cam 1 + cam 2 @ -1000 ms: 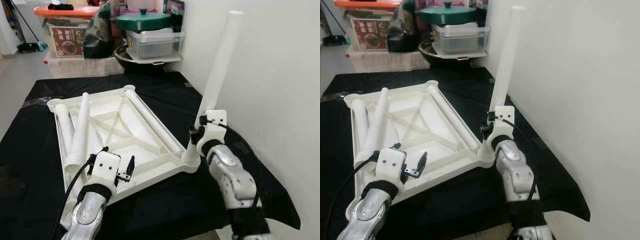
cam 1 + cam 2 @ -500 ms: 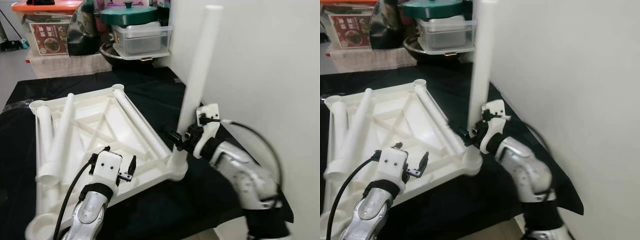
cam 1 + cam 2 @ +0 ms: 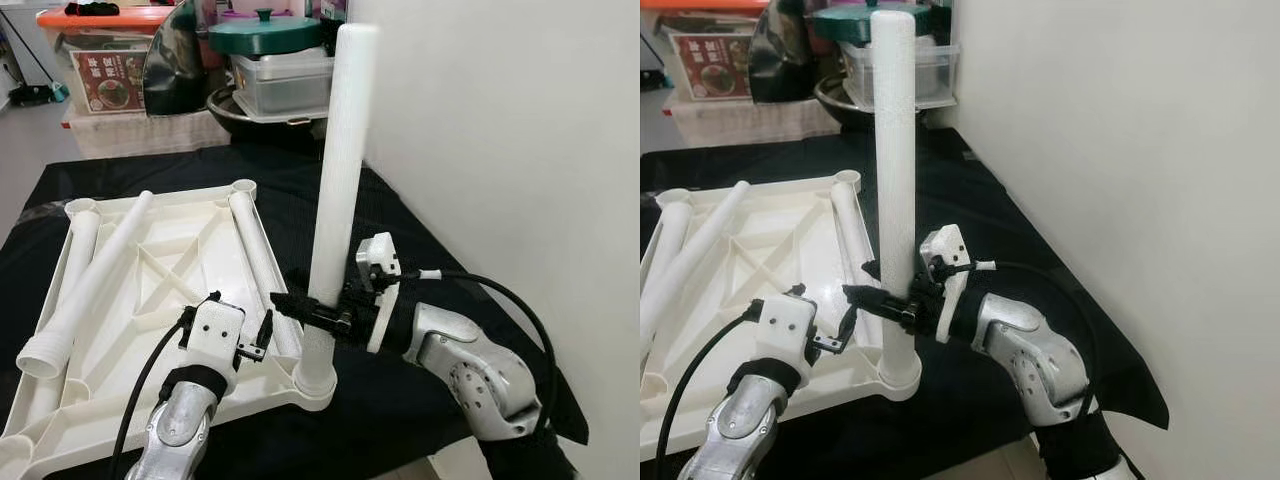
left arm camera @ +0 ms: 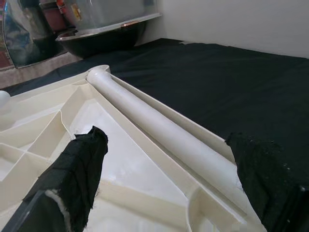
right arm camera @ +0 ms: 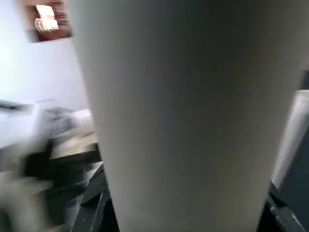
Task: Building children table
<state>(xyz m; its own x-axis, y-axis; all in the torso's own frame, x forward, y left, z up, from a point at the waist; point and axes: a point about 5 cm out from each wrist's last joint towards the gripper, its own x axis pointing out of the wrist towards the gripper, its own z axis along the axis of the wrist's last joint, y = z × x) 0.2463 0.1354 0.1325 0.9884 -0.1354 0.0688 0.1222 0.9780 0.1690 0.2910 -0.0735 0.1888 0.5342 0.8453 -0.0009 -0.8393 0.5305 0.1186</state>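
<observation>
Table leg [image 3: 338,160] stood upright in the near corner socket of the inverted white tabletop [image 3: 150,290] on the black cloth [image 3: 440,240]. Right arm reached across, forearm level; right gripper [image 3: 305,308] clamped low on the leg. Left gripper [image 3: 262,332] hovered over the tabletop's near edge, fingers apart, holding nothing.

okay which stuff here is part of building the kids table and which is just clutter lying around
Job: upside-down tabletop; standing leg held by the right gripper; three loose legs lying in it; left gripper.

Clutter: green-lidded pot, clear storage box, orange-lidded bin.
</observation>
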